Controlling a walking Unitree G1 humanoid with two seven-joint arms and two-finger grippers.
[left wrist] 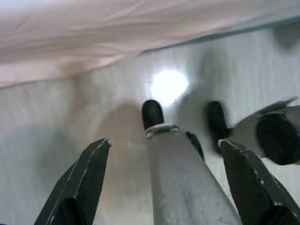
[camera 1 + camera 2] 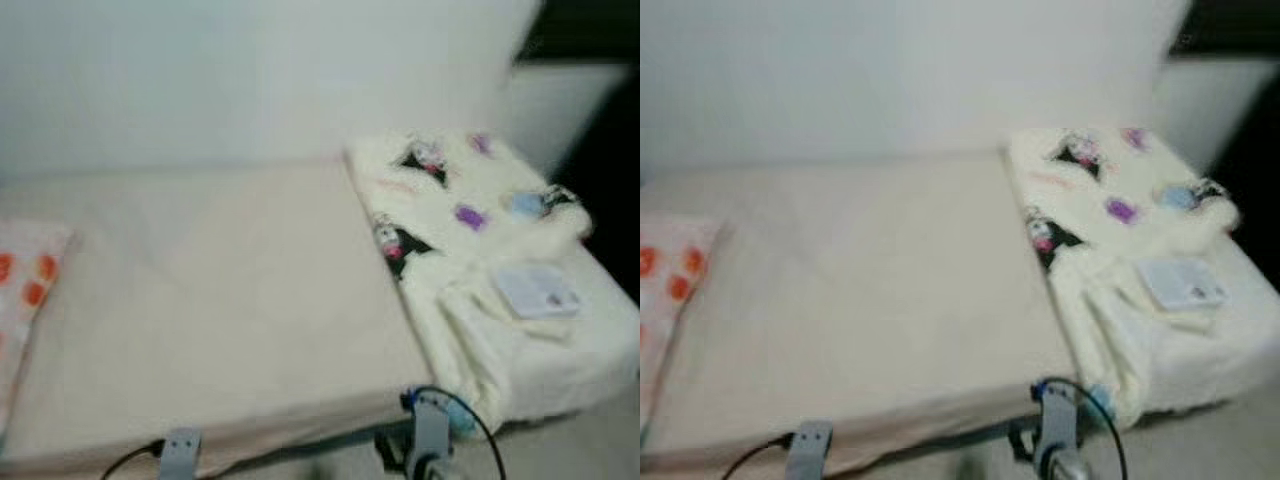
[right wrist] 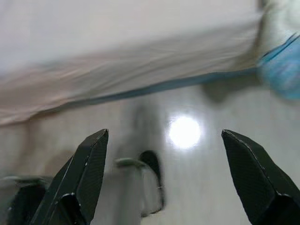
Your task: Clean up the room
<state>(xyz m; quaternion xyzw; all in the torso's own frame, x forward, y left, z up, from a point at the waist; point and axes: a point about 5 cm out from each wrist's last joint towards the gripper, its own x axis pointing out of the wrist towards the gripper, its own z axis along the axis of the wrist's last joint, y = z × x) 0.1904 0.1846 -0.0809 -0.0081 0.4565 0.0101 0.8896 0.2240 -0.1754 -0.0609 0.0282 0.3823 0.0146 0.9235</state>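
Head views soft and motion-blurred throughout, evenly lit, with the bed (image 2: 210, 300) pale and washed out and a dark patch at the upper right of the frame. Both wrist views blurred too; a round white glare spot (image 1: 168, 86) on the glossy floor (image 3: 211, 187), soft grey shadows around it.

Both head views look forward and down from near the bed (image 2: 220, 290), sharing its mattress and the folded blanket (image 2: 470, 230). Each wrist view faces down past open black fingers (image 1: 79, 187) at the glossy floor (image 3: 206, 183) along the bed's edge.
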